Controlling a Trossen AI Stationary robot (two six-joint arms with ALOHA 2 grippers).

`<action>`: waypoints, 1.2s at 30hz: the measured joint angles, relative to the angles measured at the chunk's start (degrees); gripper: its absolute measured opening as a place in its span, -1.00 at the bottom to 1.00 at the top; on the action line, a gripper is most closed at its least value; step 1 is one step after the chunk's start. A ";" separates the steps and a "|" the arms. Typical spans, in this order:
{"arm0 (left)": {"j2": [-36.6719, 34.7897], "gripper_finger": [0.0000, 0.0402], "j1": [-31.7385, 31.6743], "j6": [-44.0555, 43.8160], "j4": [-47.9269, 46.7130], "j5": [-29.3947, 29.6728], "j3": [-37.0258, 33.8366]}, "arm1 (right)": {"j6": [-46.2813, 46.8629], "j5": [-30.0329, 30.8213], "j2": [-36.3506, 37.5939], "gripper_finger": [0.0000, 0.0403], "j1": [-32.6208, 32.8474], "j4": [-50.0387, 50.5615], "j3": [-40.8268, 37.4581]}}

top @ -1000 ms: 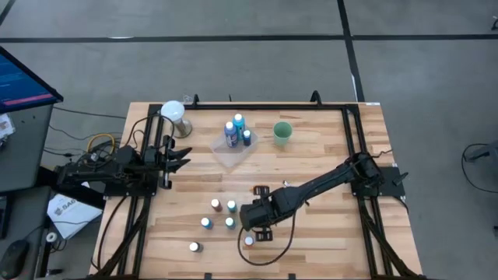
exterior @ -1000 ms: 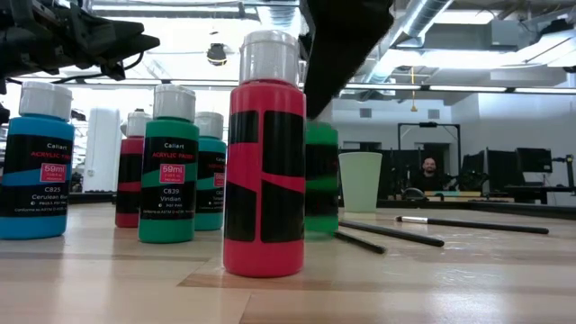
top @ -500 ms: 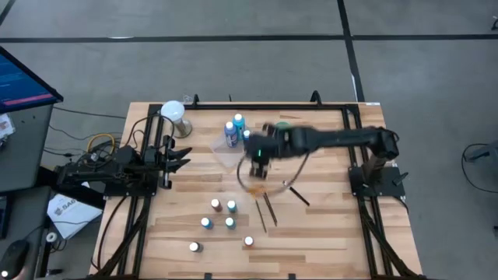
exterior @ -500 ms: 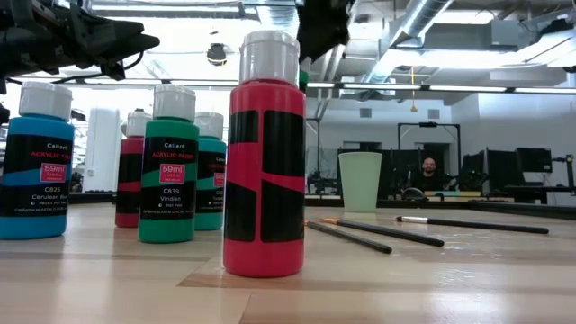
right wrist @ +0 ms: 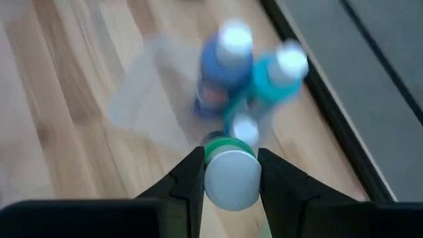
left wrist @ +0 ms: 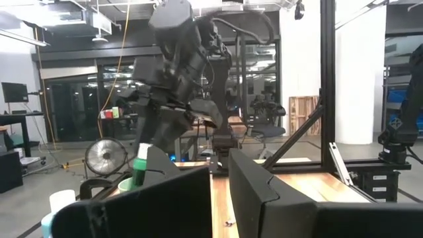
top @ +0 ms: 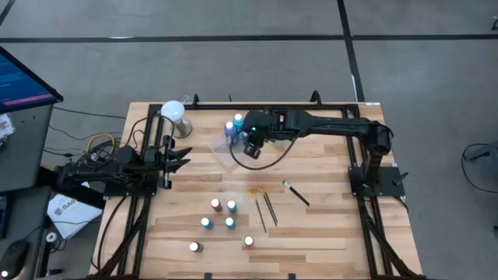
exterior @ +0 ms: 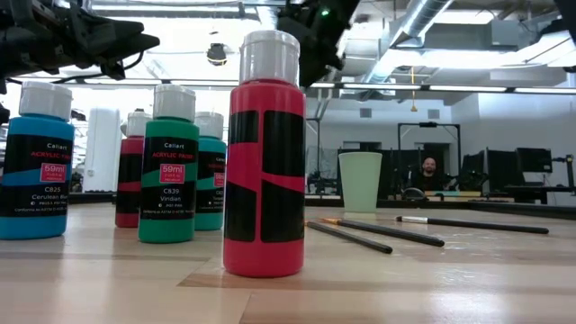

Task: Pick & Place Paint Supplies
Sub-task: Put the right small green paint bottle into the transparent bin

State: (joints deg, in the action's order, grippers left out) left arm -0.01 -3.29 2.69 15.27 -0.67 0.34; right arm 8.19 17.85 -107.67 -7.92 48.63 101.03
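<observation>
The right end effector hangs above the clear plastic tray at about 11 o'clock from the counter's centre, its arm reaching in from the 3 o'clock side. Its two fingers are closed narrowly on a green paint bottle with a white cap, held upright between them, one finger on each side of the cap. Below the held bottle, in the tray, stand three more bottles: a dark blue bottle, a light blue bottle just beside it, and a small one partly hidden behind the held cap.

The left end effector rests at the 9 o'clock edge of the counter with its fingers pressed together, empty.

Towards 6 o'clock, six small white-capped bottles stand loosely grouped on the wood, well apart from the tray. In the low view the nearest of these is a red bottle, with a blue bottle and a green bottle farther back. Just beside that group, towards 3 o'clock, lie three thin brushes: two close together, one with an orange tip, and a third a little apart, pointing diagonally. The green cup stands at about 12 o'clock, mostly hidden under the right arm in the high view.
</observation>
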 joint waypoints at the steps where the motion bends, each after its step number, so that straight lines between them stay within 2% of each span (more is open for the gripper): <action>1: 0.00 -1.00 0.00 0.00 0.07 0.00 0.00 | 0.00 -0.06 -0.31 -0.47 0.02 -0.08 -0.08; 3: 0.00 -1.00 0.00 0.01 0.10 0.00 0.00 | -0.18 -0.05 -0.73 -0.47 0.00 2.24 -0.50; 13: 0.00 -1.00 0.00 0.00 0.18 0.00 0.00 | -0.03 -0.04 -3.81 -0.43 0.00 -1.38 -0.16; 36: 0.00 -1.00 0.02 0.00 0.21 0.01 0.00 | -0.13 0.34 -6.51 -0.43 -0.46 -1.93 -0.13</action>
State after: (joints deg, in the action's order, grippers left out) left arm -0.01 -3.27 2.69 15.49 -0.65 0.34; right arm 8.05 18.19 -114.18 -8.38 46.69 100.90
